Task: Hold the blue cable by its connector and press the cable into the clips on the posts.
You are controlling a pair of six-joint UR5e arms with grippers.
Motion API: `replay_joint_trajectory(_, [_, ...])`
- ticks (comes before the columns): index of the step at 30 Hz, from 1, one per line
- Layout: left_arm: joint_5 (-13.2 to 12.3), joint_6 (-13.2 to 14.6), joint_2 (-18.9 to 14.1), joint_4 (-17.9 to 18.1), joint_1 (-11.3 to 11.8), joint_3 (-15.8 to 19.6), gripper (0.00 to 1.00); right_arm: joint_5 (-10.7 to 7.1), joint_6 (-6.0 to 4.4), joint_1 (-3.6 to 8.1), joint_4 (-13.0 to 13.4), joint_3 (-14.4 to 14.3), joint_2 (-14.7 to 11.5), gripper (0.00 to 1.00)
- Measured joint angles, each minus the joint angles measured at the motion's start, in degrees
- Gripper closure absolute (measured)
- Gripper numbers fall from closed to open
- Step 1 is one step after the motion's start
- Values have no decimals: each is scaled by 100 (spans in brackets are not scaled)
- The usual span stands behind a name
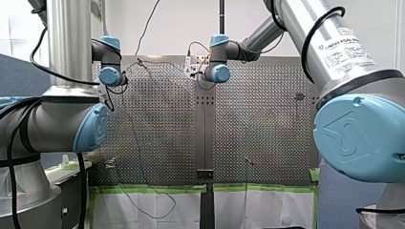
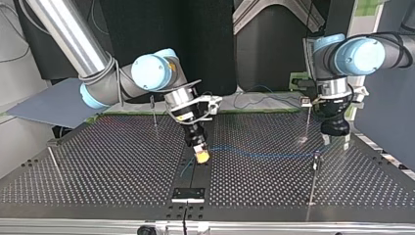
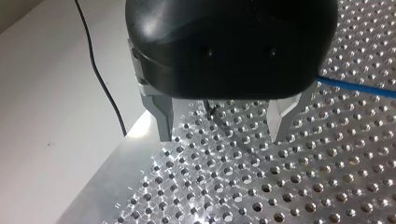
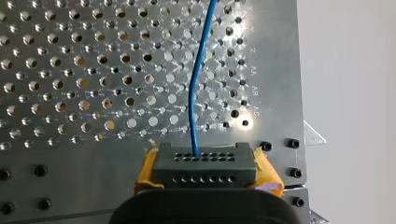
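Blue cable (image 2: 264, 154): long axis runs across the desk (image 2: 98, 161) from its connector (image 4: 205, 164), clamped in my right gripper (image 2: 200, 155), toward my left gripper (image 3: 224, 126), wide and empty, just beside it.

The left arm (image 1: 67, 43) and right arm (image 1: 329, 28) are silver tubes with pale blue joint caps (image 1: 363, 133) and black cables (image 1: 12, 181) looped along them. The right arm carries a white label (image 1: 351, 50) of small print. The left gripper (image 3: 223, 137) has a glossy black rounded housing and grey metal fingers (image 3: 161, 119); the right gripper (image 4: 205, 170) has yellow pads (image 4: 145, 170).
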State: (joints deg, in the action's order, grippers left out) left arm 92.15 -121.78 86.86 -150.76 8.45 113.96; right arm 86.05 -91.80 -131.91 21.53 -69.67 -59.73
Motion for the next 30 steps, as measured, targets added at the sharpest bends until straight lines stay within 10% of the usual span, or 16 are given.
replay_joint_trajectory(30, [-260, 1123, -1477, -1525, -349, -473, 0, 9, 2, -44, -60, -3, 7, 100])
